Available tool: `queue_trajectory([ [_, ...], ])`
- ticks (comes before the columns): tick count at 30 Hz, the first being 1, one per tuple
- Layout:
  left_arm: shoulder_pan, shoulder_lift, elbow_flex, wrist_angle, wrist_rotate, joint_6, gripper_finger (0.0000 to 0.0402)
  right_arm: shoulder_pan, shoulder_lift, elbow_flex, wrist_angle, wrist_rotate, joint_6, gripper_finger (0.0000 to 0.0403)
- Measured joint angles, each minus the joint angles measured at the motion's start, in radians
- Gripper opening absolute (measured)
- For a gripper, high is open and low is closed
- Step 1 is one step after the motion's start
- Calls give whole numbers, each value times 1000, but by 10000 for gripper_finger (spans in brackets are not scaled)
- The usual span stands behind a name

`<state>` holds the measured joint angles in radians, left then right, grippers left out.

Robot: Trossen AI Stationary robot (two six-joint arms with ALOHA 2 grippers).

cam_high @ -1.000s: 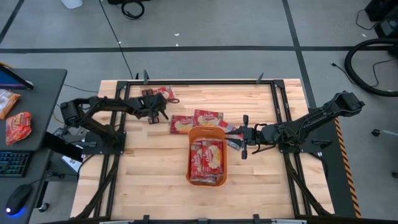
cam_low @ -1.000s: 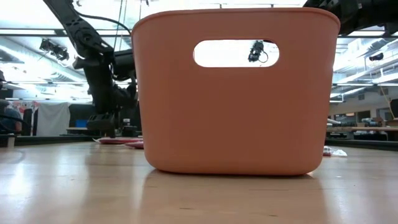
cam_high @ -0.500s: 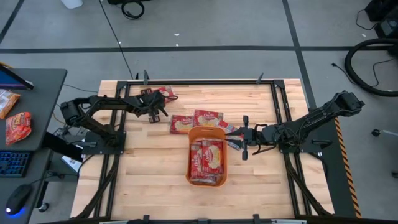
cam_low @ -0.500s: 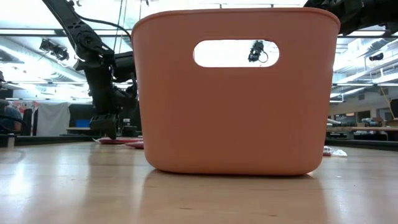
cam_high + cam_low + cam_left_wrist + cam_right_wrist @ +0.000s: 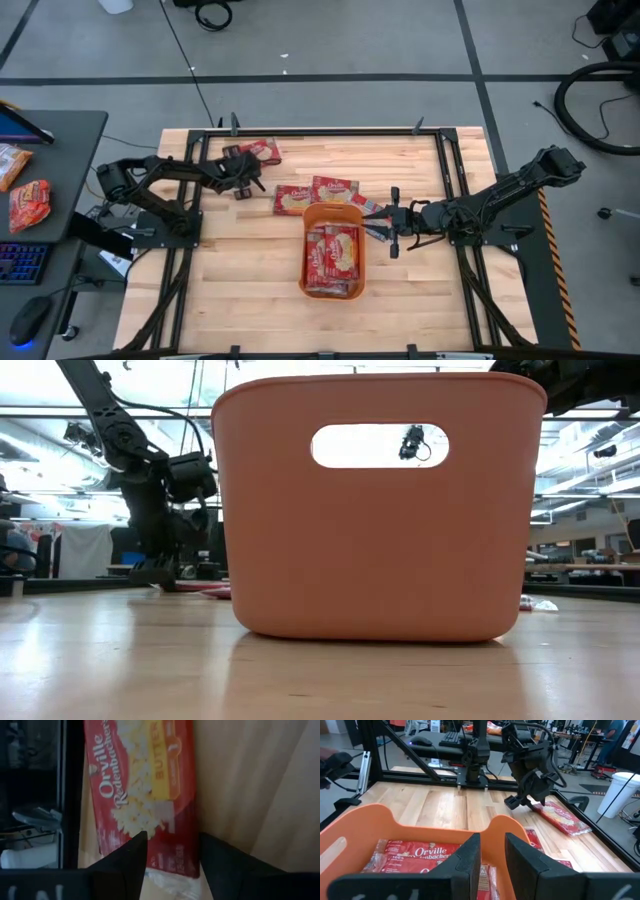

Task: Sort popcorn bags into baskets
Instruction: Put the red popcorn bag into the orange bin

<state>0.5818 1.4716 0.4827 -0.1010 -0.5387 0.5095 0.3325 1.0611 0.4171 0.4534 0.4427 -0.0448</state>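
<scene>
One red popcorn bag [image 5: 145,795] lies just ahead of the left claw [image 5: 170,851], whose parted fingers must next straddle and pinch it.

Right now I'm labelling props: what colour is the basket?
Orange basket, plain with no pattern; the low view shows it best.
</scene>
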Motion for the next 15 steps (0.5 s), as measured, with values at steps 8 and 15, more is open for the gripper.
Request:
queue_trajectory([
  [8,0,0,-33,21,-18,-16,80,0,0,0,0,0,-1,93],
  [15,-10,0,-24,47,-13,-27,10,0,0,0,0,0,-1,93],
])
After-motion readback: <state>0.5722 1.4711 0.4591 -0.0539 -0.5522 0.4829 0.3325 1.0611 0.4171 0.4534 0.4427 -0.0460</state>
